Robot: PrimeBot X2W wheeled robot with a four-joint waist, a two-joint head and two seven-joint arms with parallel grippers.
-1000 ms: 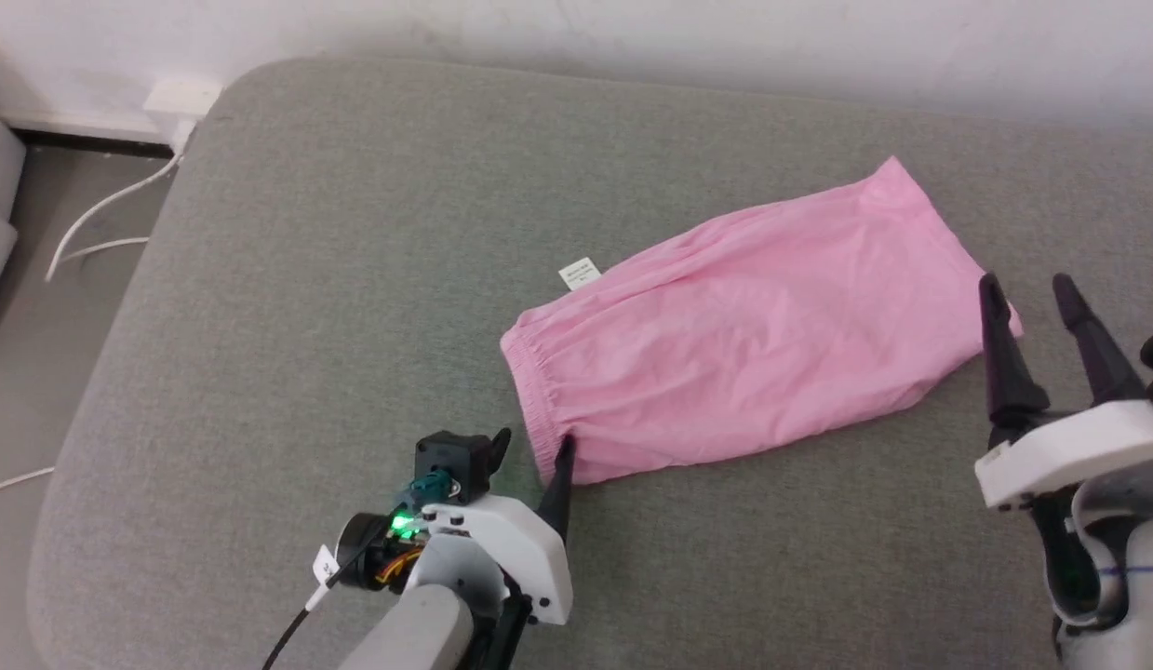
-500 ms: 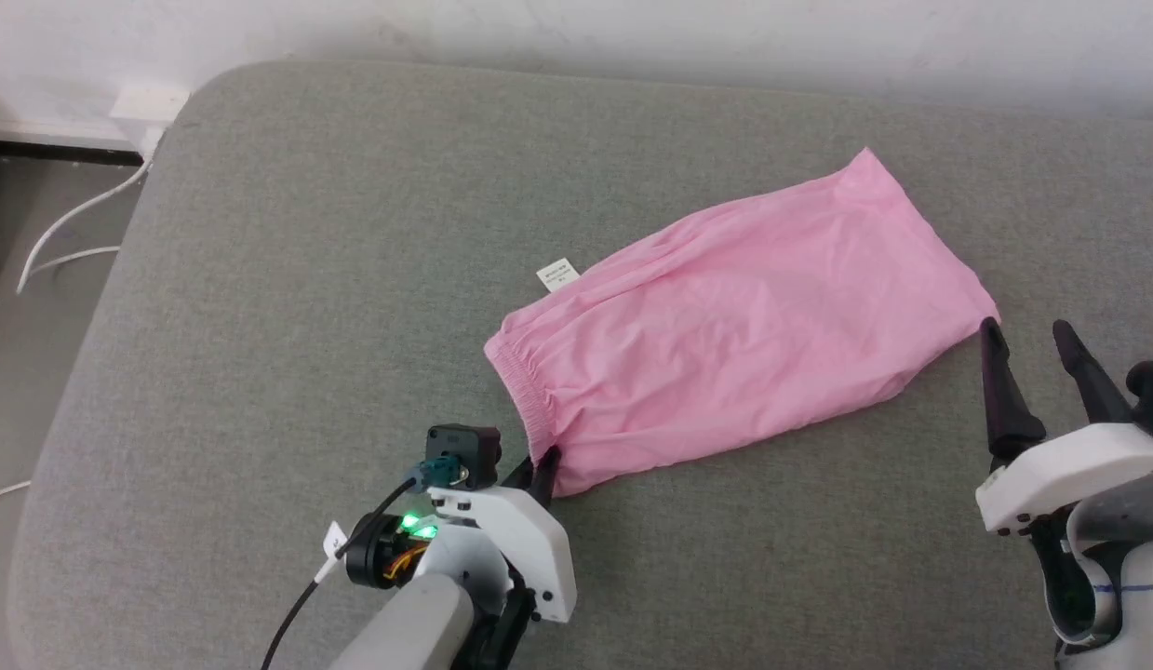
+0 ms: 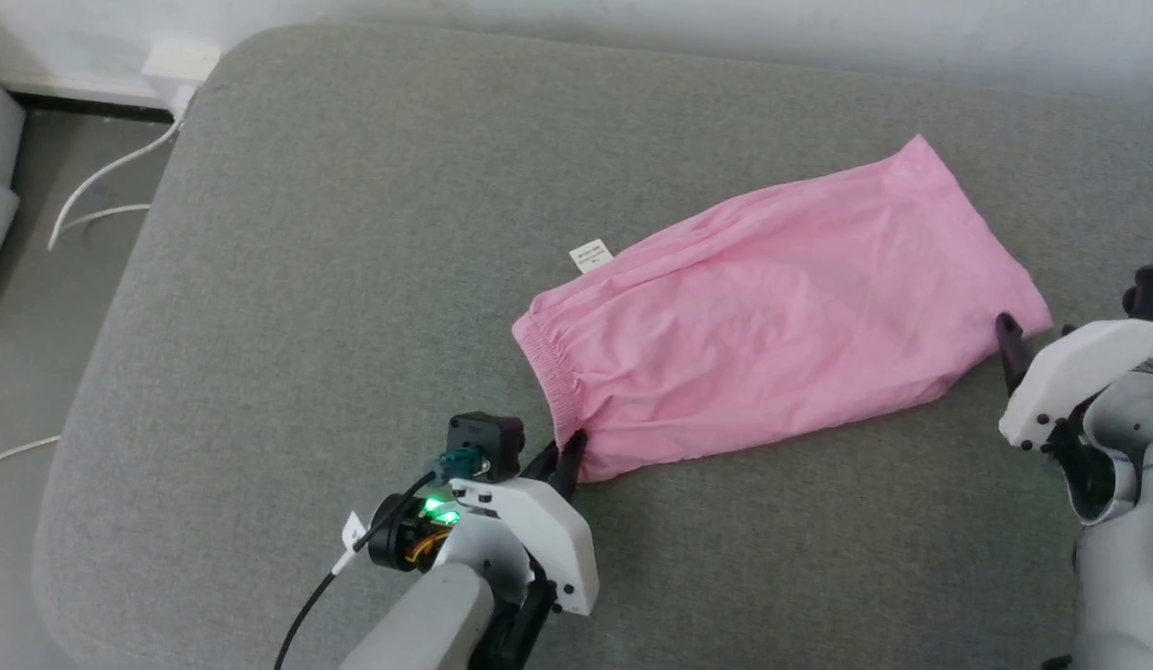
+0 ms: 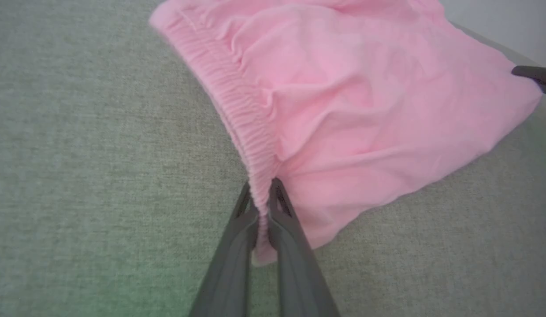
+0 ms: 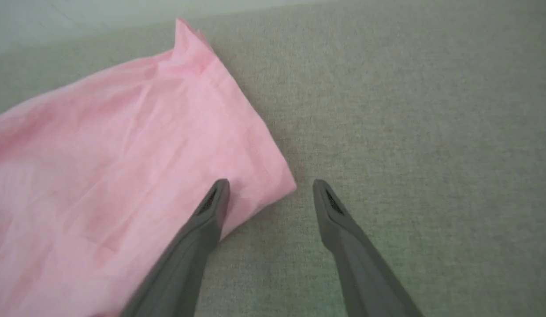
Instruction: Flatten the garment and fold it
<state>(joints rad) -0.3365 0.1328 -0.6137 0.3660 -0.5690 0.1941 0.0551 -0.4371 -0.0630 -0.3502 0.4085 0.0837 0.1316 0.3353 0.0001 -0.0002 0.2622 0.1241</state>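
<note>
L gripper fingers were apart 1 s ago, now clamped on the garment at its waistband corner. R gripper fingers still apart, hem corner btwn them. Garment lies on grey cushion, spanning both grippers. R pinch prob next, then stretch flat.

So the left gripper, wide open a second ago, has now been clamped on the near end of the pink shorts' waistband. The right gripper has been brought in and tipped down, jaws apart, so the hem corner is now straddled.
</note>
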